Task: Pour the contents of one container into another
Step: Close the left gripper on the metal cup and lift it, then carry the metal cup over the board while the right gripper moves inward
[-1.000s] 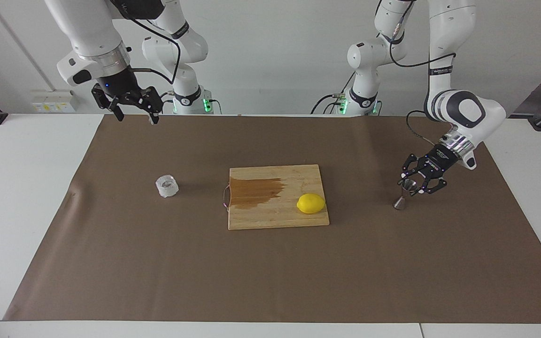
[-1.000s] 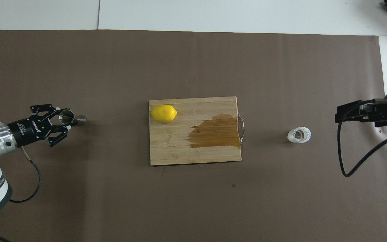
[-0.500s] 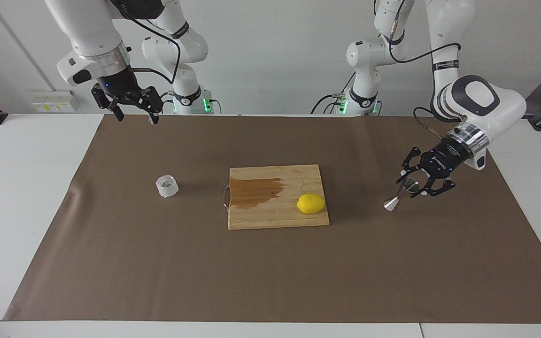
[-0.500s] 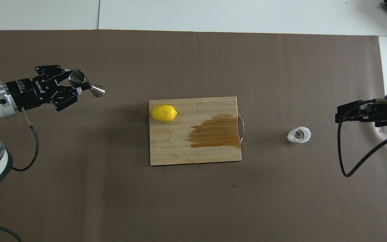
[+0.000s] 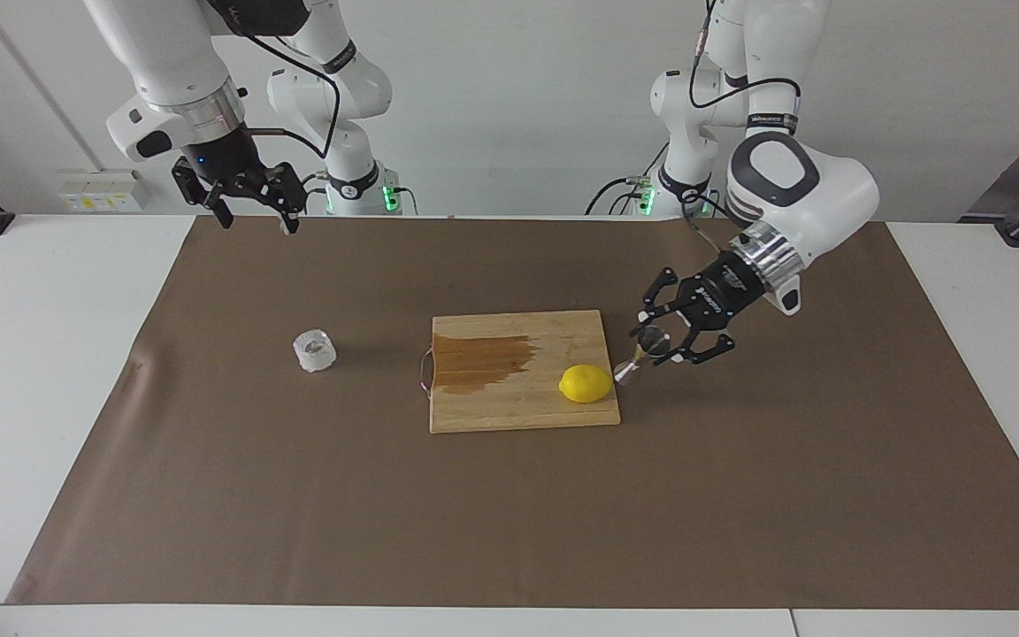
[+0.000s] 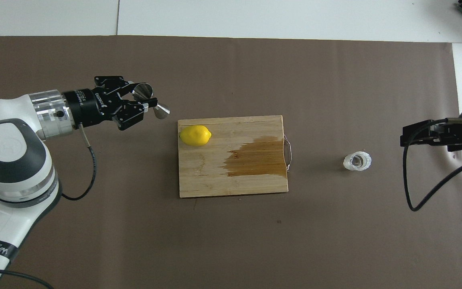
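Observation:
The steel jigger (image 5: 627, 372) (image 6: 161, 111) hangs tilted in the air with my left gripper (image 5: 651, 347) (image 6: 146, 101) shut on its waist, over the brown mat beside the lemon end of the cutting board (image 5: 518, 411). The clear faceted glass cup (image 5: 315, 350) (image 6: 357, 161) stands upright on the mat toward the right arm's end of the table, beside the board's handle end. My right gripper (image 5: 259, 218) (image 6: 405, 136) waits raised and open, holding nothing, apart from the cup.
On the wooden cutting board (image 6: 199, 176) lies a yellow lemon (image 5: 586, 384) (image 6: 195, 135) at the end close to the jigger. A dark wet stain (image 5: 483, 361) covers the board's handle end. A brown mat (image 5: 509, 513) covers most of the white table.
My left gripper has lifted the jigger off the mat and carried it, tilted, from the left arm's end of the table to just beside the board. The right arm has not moved.

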Robot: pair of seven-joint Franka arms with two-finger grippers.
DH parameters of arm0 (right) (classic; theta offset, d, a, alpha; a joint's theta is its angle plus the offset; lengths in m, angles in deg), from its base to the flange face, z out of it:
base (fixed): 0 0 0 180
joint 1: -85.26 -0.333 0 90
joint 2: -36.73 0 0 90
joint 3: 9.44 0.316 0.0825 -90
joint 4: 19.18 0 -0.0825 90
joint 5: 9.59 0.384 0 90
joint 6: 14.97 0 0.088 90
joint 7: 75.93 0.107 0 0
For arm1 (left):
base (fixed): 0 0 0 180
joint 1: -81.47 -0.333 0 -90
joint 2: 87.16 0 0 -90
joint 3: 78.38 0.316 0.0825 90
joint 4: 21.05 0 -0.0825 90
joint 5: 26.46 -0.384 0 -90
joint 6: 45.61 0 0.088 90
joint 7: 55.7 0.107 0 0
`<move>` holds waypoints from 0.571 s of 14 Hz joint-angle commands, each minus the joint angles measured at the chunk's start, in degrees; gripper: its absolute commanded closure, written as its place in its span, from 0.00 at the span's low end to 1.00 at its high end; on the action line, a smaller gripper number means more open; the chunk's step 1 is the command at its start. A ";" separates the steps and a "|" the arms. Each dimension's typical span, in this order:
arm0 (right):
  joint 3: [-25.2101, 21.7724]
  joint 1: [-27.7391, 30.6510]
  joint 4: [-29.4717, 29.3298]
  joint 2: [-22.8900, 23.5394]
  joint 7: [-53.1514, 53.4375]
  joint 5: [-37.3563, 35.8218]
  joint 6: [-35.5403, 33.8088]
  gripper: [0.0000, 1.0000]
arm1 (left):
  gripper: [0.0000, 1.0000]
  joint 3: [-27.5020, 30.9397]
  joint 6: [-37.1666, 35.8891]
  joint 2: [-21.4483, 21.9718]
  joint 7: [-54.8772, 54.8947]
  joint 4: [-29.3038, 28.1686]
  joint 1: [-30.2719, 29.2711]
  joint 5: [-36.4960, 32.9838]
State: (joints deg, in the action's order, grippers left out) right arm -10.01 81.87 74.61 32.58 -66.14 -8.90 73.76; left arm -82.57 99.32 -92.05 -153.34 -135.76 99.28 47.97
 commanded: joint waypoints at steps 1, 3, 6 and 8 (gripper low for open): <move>0.13 0.58 1.40 -1.12 -1.18 -0.08 3.62 0.00 | 1.00 0.86 15.67 -2.66 -5.00 0.10 11.61 1.94; 0.13 1.11 1.40 -1.03 -1.35 -0.17 4.70 0.00 | 1.00 0.77 27.45 -3.72 -7.81 -0.51 19.69 4.48; 0.13 1.38 2.28 -1.03 -2.05 -0.34 4.96 0.00 | 1.00 -0.45 36.61 -8.63 -7.74 2.54 24.99 14.48; 0.13 1.46 3.50 -1.03 -5.81 -0.34 6.18 0.00 | 1.00 -3.70 42.33 -11.36 -7.74 4.31 25.27 15.92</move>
State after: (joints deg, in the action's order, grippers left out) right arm -10.12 82.63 75.44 32.58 -68.09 -8.90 77.63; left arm -84.61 136.84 -100.07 -160.72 -134.83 124.04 61.62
